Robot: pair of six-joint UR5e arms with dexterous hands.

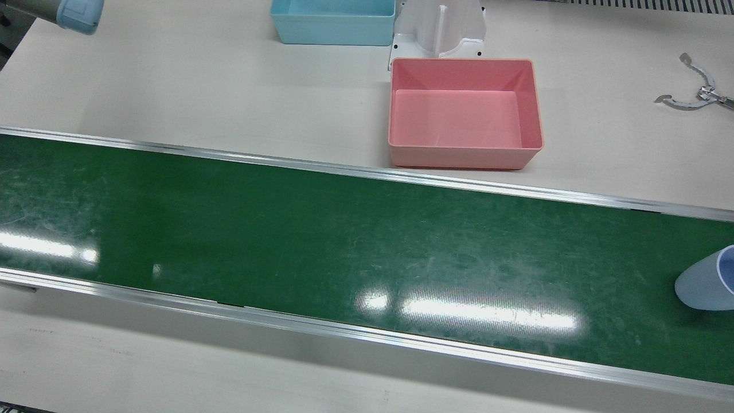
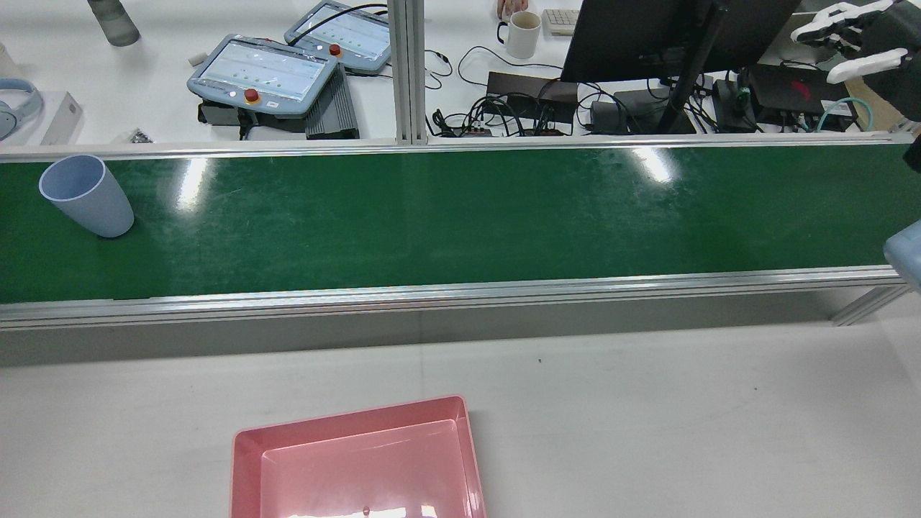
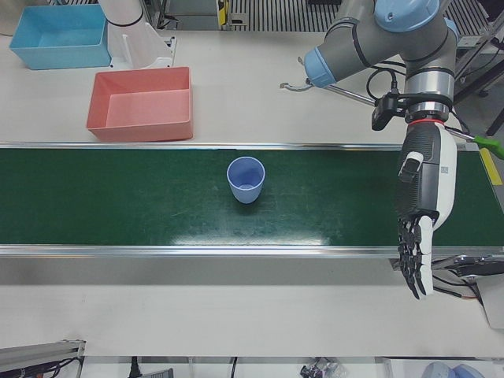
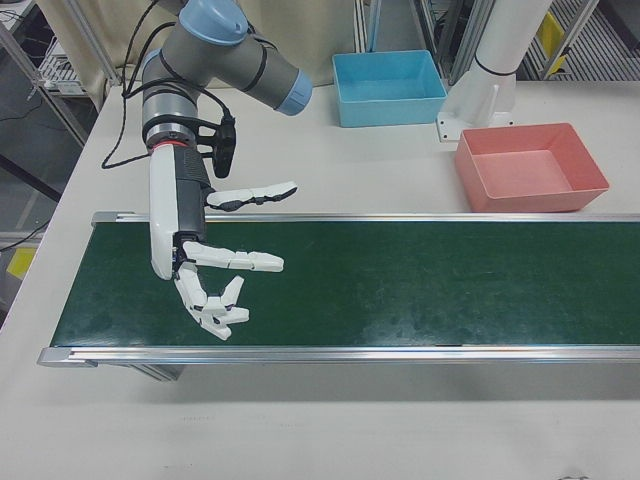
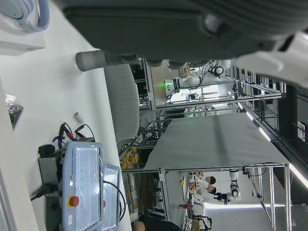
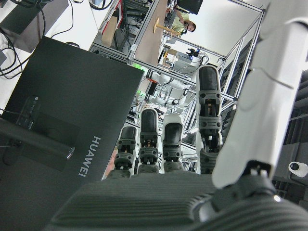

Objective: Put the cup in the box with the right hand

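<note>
A blue bin [image 1: 334,22] is sitting at the far edge of the white table [image 1: 172,86], just beside a white arm pedestal [image 1: 440,31]. A green conveyor belt [image 1: 344,258] is running across the table between shiny metal rails. Metal tongs [image 1: 697,92] are lying on the table, well apart from the bin. Beyond the belt, two control tablets [image 2: 262,72], a white mug [image 2: 519,32], a dark monitor [image 2: 647,36] and tangled cables [image 2: 504,108] are crowding a desk.
</note>
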